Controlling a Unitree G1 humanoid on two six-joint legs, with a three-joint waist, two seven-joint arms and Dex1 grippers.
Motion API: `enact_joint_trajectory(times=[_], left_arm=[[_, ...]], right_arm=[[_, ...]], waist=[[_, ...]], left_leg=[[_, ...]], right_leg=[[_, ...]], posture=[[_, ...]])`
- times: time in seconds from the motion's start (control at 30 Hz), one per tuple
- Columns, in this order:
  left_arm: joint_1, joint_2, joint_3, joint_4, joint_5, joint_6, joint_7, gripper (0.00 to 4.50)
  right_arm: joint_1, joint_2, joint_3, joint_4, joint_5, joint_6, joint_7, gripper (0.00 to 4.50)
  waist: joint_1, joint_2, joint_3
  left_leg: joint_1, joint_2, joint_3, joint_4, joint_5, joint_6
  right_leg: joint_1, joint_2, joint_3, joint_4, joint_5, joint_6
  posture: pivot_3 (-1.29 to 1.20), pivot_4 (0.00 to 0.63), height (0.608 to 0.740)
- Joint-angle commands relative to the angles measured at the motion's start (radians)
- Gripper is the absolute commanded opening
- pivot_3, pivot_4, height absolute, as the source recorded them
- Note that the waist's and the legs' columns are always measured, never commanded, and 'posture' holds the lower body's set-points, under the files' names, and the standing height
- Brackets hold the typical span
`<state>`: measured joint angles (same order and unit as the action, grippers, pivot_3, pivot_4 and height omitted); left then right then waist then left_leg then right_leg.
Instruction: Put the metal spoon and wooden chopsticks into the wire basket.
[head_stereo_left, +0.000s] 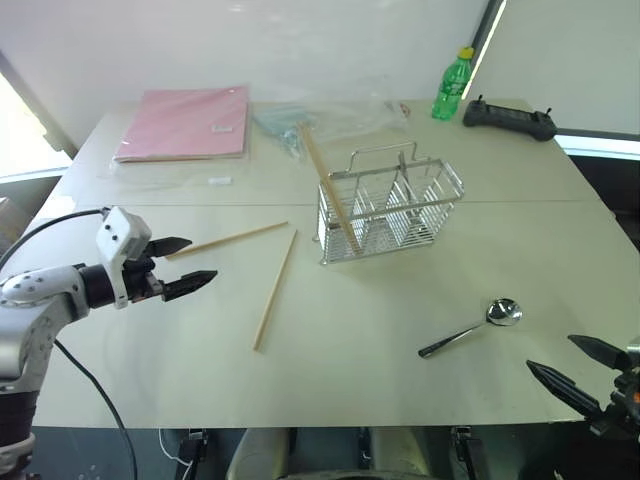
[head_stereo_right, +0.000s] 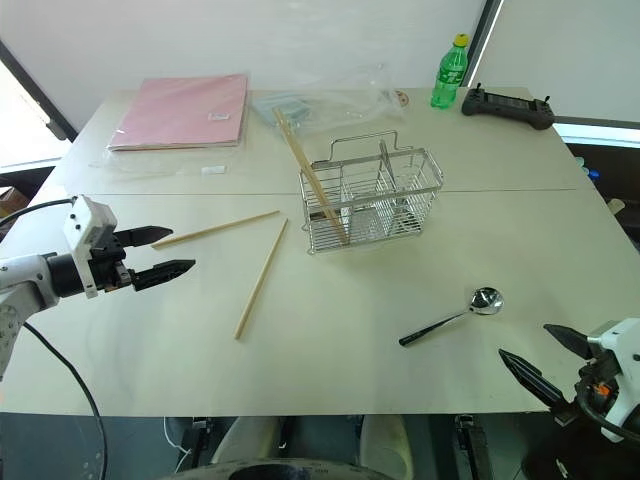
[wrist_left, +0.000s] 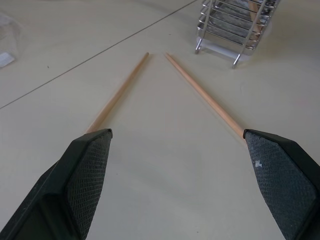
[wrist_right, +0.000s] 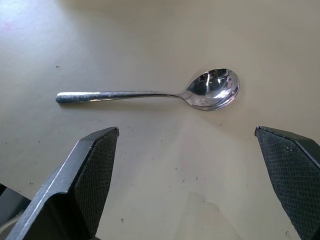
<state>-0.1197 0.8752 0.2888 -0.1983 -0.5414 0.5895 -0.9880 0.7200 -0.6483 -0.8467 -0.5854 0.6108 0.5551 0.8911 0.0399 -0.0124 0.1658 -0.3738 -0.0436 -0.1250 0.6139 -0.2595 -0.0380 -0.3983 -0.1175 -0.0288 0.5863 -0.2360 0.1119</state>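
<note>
Holding both claws wide open: left gripper (head_stereo_left: 186, 271) aiming at two wooden chopsticks (head_stereo_left: 274, 288) left of the wire basket (head_stereo_left: 390, 207), right gripper (head_stereo_left: 573, 369) facing the metal spoon (head_stereo_left: 470, 327), ready for grabbing.

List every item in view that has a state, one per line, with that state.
Left hand: open, empty, above the table.
Right hand: open, empty.
Spoon: lying flat on the table, outside the basket.
Two chopsticks: lying loose on the table.
Two chopsticks: leaning in the basket.
Basket: upright.
Green bottle: upright, capped.
</note>
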Motion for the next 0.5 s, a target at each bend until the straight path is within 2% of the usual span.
enact_joint_trajectory(times=[0.03, 0.5], left_arm=[[-0.009, 0.014, 0.004, -0.012, 0.002, -0.023, -0.012, 4.42], [-0.036, 0.006, -0.009, -0.054, -0.028, 0.023, 0.010, 4.42]], right_arm=[[0.002, 0.000, -0.019, -0.012, 0.006, -0.019, -0.001, 4.49], [-0.018, -0.038, -0.037, 0.005, 0.007, -0.011, 0.006, 4.49]], waist=[[0.000, 0.000, 0.000], [0.000, 0.000, 0.000]], left_leg=[[0.000, 0.000, 0.000, 0.000, 0.000, 0.000], [0.001, 0.000, 0.000, 0.001, 0.000, 0.000]], right_leg=[[0.000, 0.000, 0.000, 0.000, 0.000, 0.000], [0.000, 0.000, 0.000, 0.001, 0.000, 0.000]], posture=[[0.00, 0.150, 0.722], [0.00, 0.150, 0.722]])
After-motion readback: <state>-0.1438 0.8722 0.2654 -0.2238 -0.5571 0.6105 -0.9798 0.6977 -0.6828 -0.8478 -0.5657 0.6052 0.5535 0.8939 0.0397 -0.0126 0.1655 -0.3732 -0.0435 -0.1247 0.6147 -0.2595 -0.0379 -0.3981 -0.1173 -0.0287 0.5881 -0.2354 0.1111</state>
